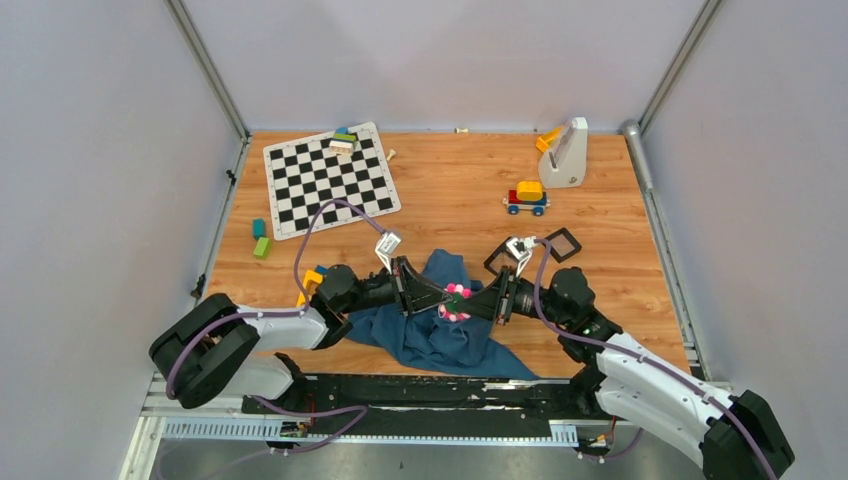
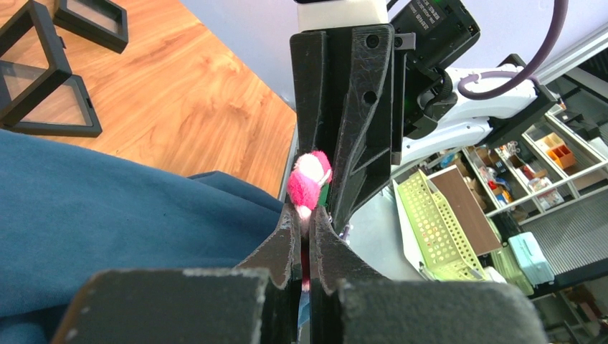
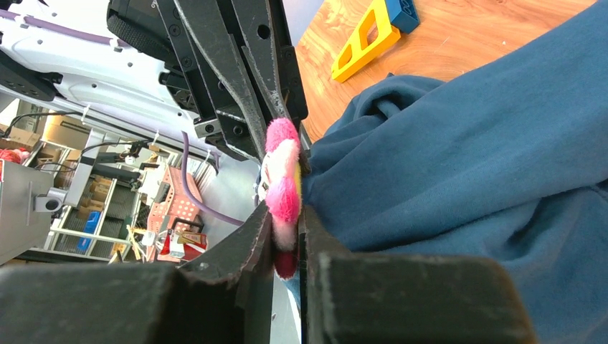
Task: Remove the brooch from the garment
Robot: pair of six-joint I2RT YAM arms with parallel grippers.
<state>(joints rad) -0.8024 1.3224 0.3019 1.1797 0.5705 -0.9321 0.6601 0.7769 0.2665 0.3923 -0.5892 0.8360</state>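
Observation:
The teal-blue garment (image 1: 430, 338) lies crumpled at the table's near middle. The pink and white flower brooch (image 1: 457, 300) is held in the air above it, between the two grippers. My left gripper (image 1: 441, 297) comes in from the left and my right gripper (image 1: 474, 303) from the right, tip to tip. In the left wrist view the left gripper (image 2: 307, 216) is shut on the brooch's (image 2: 309, 180) edge, with the garment (image 2: 107, 208) to the left. In the right wrist view the right gripper (image 3: 287, 215) is shut on the brooch's (image 3: 281, 172) petals, beside the garment (image 3: 459, 165).
A chessboard (image 1: 330, 182) with small blocks lies at the far left. A toy car (image 1: 526, 198) and a white stand (image 1: 566, 155) are at the far right. Black square frames (image 1: 563, 244) lie beside the right arm. Green blocks (image 1: 260, 240) and a yellow piece (image 1: 310, 283) lie left.

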